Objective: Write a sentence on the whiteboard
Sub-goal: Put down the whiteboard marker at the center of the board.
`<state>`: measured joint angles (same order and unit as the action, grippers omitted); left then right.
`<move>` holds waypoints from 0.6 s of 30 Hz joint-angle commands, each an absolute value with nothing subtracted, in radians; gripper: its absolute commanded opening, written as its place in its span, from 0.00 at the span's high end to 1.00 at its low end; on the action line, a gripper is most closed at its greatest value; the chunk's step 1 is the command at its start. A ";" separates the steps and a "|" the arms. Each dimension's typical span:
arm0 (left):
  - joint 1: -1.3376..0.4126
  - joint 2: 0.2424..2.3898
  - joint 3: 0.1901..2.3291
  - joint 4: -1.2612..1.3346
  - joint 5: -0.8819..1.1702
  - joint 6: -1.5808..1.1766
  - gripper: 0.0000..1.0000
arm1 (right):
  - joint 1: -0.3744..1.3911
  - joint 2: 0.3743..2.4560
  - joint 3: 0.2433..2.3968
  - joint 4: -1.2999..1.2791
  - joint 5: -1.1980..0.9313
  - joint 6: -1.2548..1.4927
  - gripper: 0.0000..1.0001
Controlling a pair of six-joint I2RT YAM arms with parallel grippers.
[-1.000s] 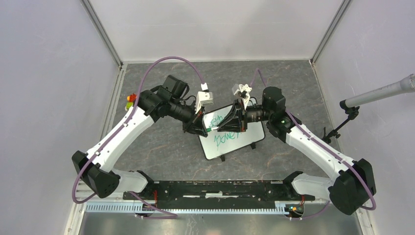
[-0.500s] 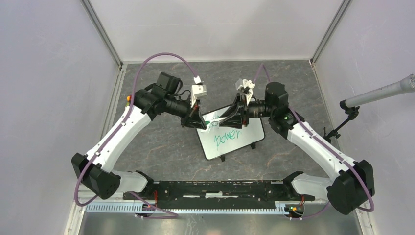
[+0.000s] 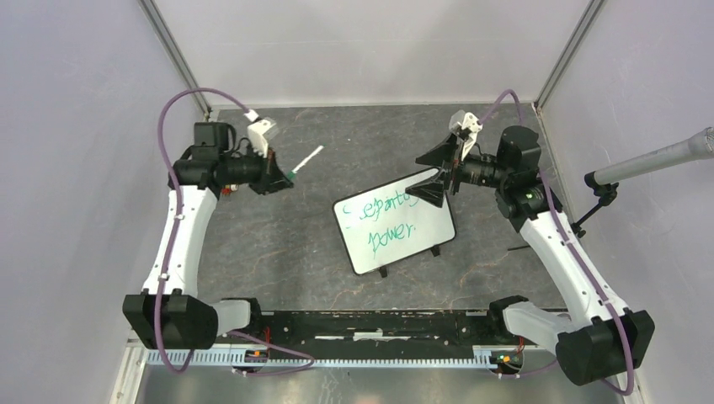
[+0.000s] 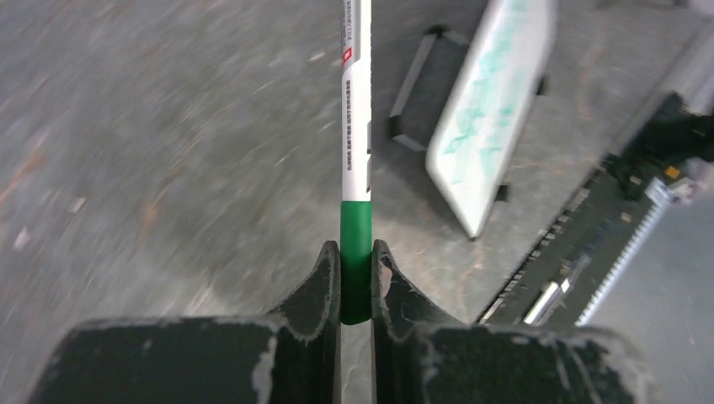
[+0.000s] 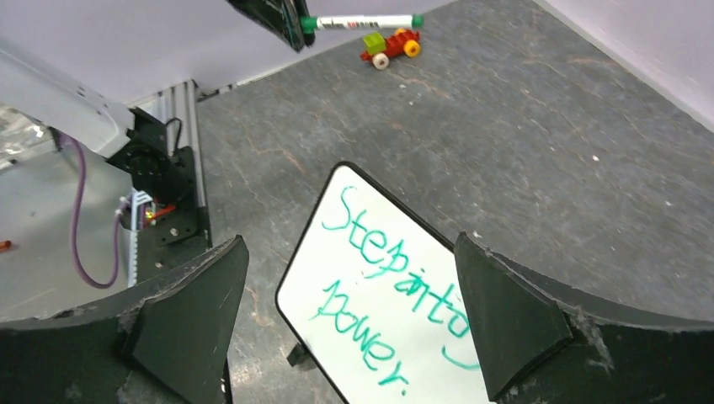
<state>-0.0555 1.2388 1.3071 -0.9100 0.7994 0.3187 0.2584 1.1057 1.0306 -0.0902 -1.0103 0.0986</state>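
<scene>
Top view: the whiteboard (image 3: 394, 223) stands propped mid-frame, its green sentence (image 3: 389, 236) facing up to be read. Left wrist: the left gripper (image 4: 355, 252), bottom centre, clamps the marker (image 4: 355, 160) by its green end, away from the whiteboard. Right wrist: the right gripper (image 5: 349, 252) hangs released, empty, above the freestanding whiteboard.

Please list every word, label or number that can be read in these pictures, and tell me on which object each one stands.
"Step into": upper line of the green handwritten sentence on the whiteboard; the letters run together.
"power.": lower line of the same sentence.
Marker: small grey print and a red logo on its white barrel, too blurred to read.
Nothing else shows readable text.
</scene>
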 commanded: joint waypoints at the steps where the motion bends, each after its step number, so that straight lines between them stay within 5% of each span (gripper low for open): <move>1: 0.101 1.265 1.237 -0.947 0.652 0.377 0.98 | 0.244 1.046 1.017 -0.230 -0.922 -0.061 0.02; 18: 0.179 1.424 0.911 -0.788 0.454 0.540 0.91 | 0.219 0.948 0.838 -0.318 -0.802 -0.227 0.02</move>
